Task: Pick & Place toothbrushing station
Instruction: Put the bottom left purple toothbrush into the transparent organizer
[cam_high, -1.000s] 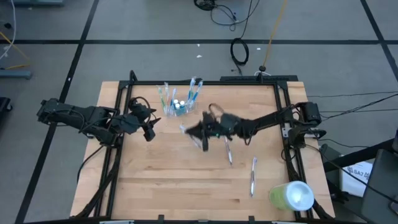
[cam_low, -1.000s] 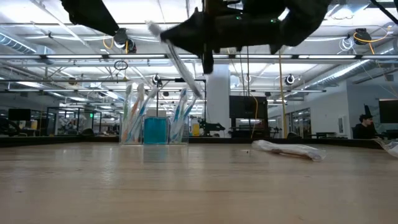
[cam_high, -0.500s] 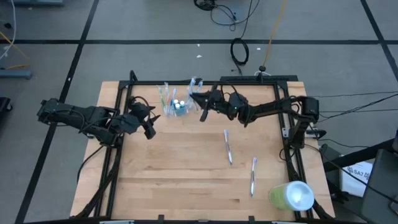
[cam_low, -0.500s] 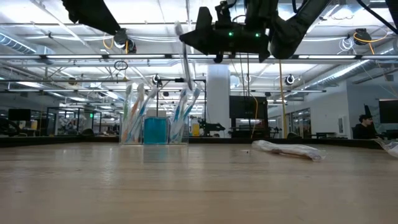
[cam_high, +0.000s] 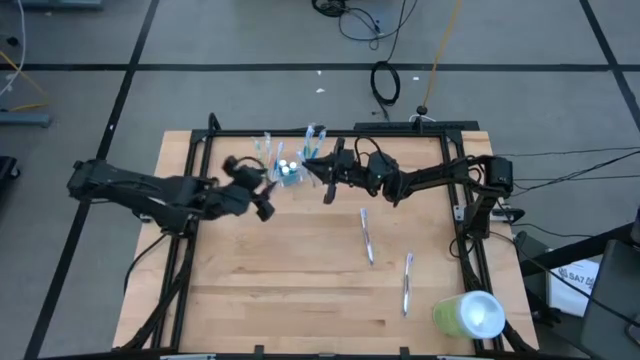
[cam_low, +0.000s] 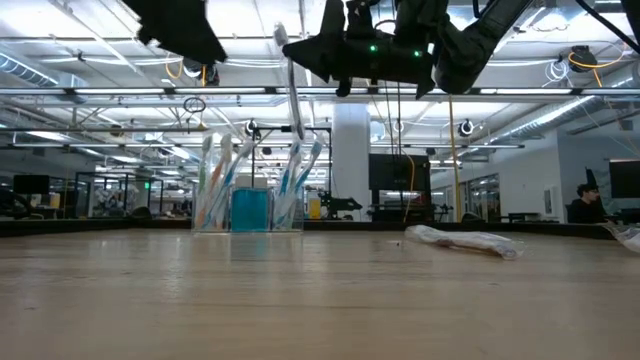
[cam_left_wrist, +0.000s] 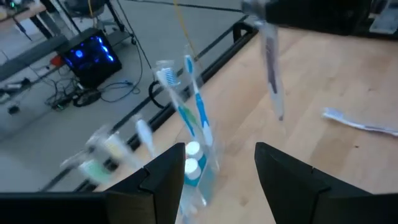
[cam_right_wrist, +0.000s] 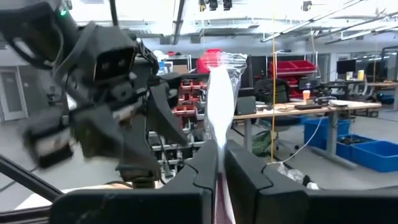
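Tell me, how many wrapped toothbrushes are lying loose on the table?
2: one wrapped toothbrush lies near the table's middle, another nearer the green cylinder. Others stand in the cup.

A cup (cam_high: 286, 172) of toothbrushes stands at the bench's (cam_high: 270, 280) back edge, between the left pincer (cam_high: 262, 190) and right pincer (cam_high: 318, 168); two wrapped toothbrushes (cam_high: 367, 238) lie nearer the front.

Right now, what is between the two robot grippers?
In the high view, the clear cup of toothbrushes stands between the open left gripper and the right gripper, which is shut on a wrapped toothbrush.
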